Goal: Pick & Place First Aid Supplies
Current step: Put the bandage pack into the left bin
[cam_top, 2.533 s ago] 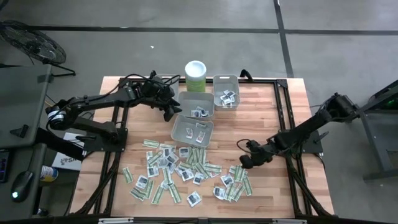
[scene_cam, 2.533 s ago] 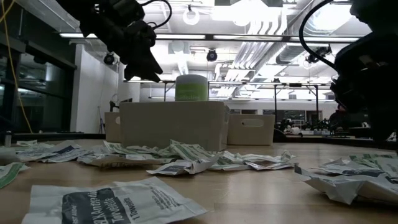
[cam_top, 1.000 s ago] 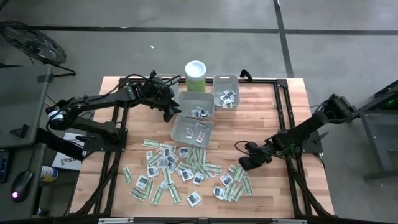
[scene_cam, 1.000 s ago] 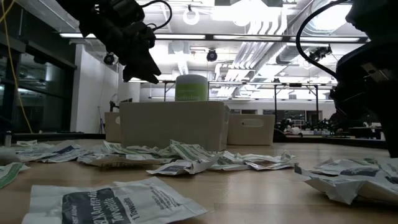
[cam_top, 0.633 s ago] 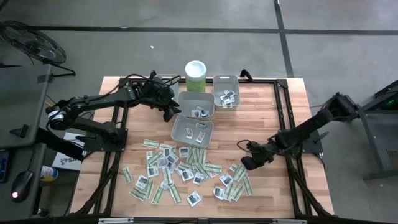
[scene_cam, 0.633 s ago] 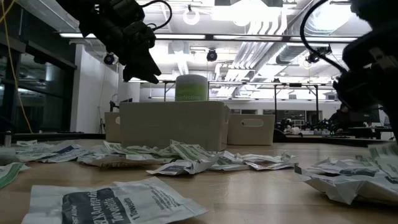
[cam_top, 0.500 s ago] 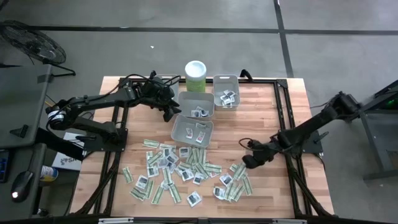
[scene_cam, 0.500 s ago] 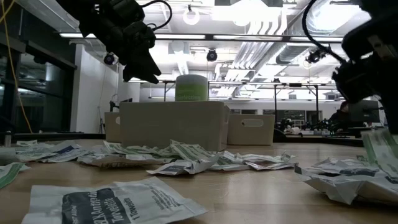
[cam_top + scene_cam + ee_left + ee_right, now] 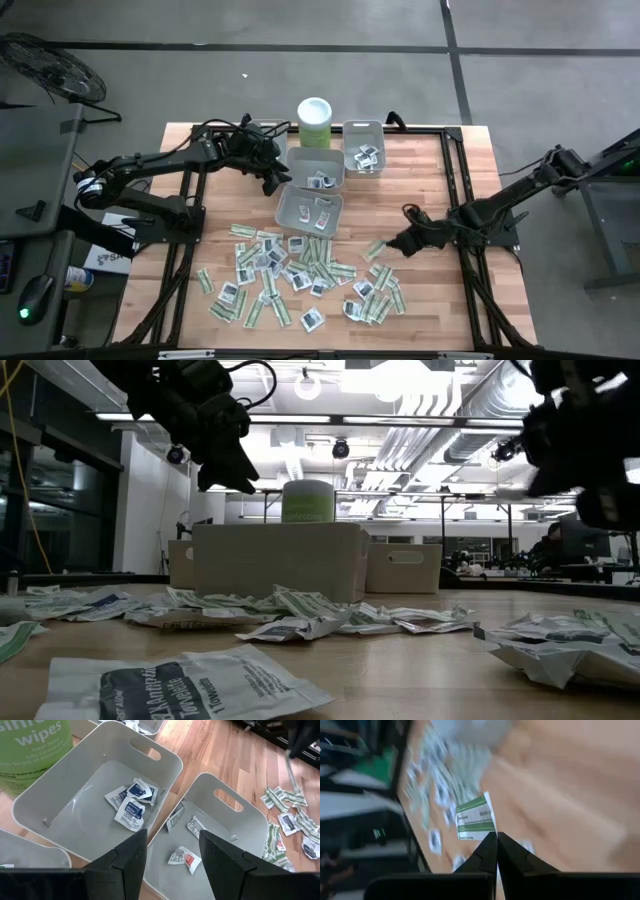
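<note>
Wooden tabletop (image 9: 420, 190) bears the loose first aid supplies (image 9: 290, 270), and just right of that heap the right gripper (image 9: 496, 840) pinches a green-white strip (image 9: 476, 818) by one edge (it could slip free mid-carry), left gripper (image 9: 172, 850) spread above the bins (image 9: 107, 802).

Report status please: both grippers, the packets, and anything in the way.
Right gripper shut on green-white strip packet, lifted above table. Left gripper open, hovering over grey bins. Packet pile on table. Nothing seen blocking.
</note>
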`<act>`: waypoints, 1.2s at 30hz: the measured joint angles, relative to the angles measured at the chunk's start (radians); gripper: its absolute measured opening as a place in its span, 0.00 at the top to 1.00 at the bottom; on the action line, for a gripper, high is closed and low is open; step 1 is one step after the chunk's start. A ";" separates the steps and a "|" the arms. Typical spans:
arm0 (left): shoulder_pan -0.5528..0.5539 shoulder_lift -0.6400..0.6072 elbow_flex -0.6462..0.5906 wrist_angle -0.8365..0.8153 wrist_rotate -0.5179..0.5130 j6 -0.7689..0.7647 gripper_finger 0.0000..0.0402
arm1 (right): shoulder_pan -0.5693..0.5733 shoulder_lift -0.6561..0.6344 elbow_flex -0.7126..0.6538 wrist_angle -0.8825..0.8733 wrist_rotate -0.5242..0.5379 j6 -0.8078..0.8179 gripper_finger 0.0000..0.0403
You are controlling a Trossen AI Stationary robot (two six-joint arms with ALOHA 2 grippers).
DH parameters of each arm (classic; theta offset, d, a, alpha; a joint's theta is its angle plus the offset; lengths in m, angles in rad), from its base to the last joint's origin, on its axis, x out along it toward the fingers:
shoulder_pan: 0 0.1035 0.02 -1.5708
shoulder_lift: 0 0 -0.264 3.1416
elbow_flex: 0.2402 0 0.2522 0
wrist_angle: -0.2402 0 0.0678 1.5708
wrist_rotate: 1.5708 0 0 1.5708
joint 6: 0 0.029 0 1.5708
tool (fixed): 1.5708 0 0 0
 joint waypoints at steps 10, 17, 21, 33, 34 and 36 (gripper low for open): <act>0.000 0.000 -0.001 0.085 0.053 -0.068 0.55 | -0.061 -0.005 0.000 0.266 0.362 -0.376 1.00; 0.000 0.000 -0.001 0.270 0.134 -0.168 0.55 | -0.145 -0.004 0.025 0.462 0.436 -0.690 1.00; 0.000 0.000 -0.001 0.397 0.156 -0.234 0.55 | -0.197 0.002 0.111 0.466 0.440 -0.879 1.00; -0.073 0.000 -0.001 0.790 0.120 -0.287 0.55 | -0.334 0.119 0.382 0.457 0.434 -1.242 1.00; -0.082 0.000 -0.001 0.804 0.105 -0.287 0.55 | -0.342 0.135 0.400 0.458 0.430 -1.262 1.00; -0.096 0.000 -0.001 0.819 0.078 -0.287 0.55 | -0.358 0.171 0.436 0.456 0.424 -1.293 1.00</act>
